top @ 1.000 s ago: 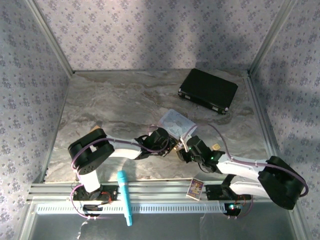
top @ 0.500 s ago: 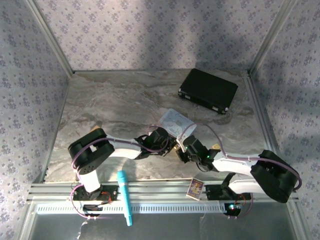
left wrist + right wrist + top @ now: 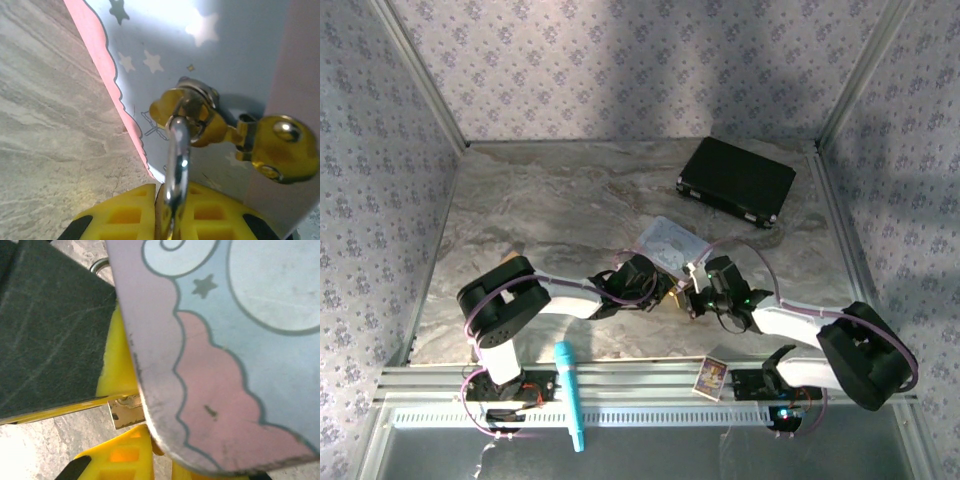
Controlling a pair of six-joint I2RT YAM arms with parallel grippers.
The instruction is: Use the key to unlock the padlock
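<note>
Padlock: hung by its silvery shackle through the brass hasp on the tin's side; its body is hidden between yellow fingers.
Left gripper: closed on the padlock's body, just below the hasp.
Right gripper: held against the tin's near corner, opposite the left gripper; nearly closed.
Tin: set on the marbled table, near its front middle; a black case is seen well behind it.

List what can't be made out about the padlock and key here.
Padlock body: left wrist view, cut off at the bottom edge inside the left end effector.
Key: not identifiable; the tin blocks much of the right wrist view.
</note>
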